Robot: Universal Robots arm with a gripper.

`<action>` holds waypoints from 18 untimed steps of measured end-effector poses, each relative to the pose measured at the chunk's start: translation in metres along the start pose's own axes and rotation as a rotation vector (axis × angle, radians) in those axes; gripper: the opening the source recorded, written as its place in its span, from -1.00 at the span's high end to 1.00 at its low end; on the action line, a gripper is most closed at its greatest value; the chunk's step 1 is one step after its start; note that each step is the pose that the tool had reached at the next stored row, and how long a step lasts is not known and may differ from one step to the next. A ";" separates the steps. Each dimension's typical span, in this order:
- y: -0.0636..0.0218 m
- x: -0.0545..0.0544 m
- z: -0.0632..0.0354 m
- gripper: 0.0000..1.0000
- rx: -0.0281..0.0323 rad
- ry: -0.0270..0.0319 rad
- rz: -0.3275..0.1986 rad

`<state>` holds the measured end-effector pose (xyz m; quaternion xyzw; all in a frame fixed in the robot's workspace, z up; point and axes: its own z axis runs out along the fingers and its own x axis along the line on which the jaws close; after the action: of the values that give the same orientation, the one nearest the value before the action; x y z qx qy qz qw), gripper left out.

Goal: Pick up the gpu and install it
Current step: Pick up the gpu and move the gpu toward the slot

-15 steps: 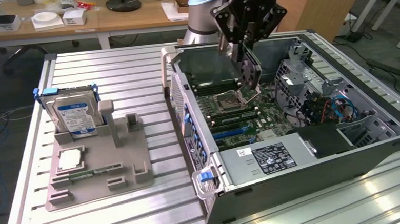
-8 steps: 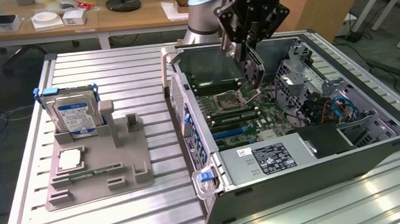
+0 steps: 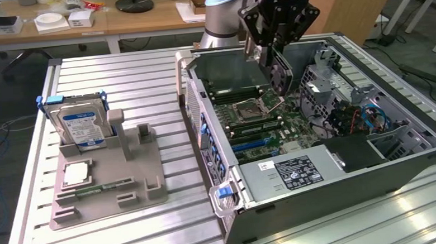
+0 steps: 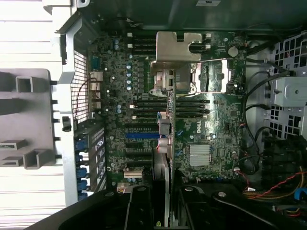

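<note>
My gripper (image 3: 269, 53) hangs over the open computer case (image 3: 202, 117), shut on the gpu (image 3: 280, 77). The gpu is a thin dark card held on edge and pointing down toward the motherboard (image 3: 259, 125), above the processor socket area and clear of the board. In the wrist view the gpu (image 4: 167, 143) shows edge-on between my two fingers (image 4: 139, 208), with its metal bracket (image 4: 178, 45) at the far end. A blue expansion slot (image 4: 141, 135) lies on the motherboard (image 4: 115, 96) just beside the card's line.
On the exterior view's left a grey holder tray (image 3: 105, 184) carries a hard drive (image 3: 80, 125), a processor chip (image 3: 77, 173) and a green memory stick (image 3: 102, 189). Inside the case sit a power supply (image 3: 295, 171), cables (image 3: 367, 120) and drive cages (image 3: 328, 88).
</note>
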<state>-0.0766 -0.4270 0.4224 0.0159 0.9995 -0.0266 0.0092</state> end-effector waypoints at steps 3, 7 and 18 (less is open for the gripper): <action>0.0001 -0.004 0.0001 0.47 -0.0001 0.0001 0.000; 0.0002 -0.008 0.0001 0.47 -0.0001 0.0000 0.000; 0.0006 -0.018 0.0003 0.47 0.0000 0.0000 0.000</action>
<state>-0.0582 -0.4270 0.4225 0.0159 0.9995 -0.0266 0.0092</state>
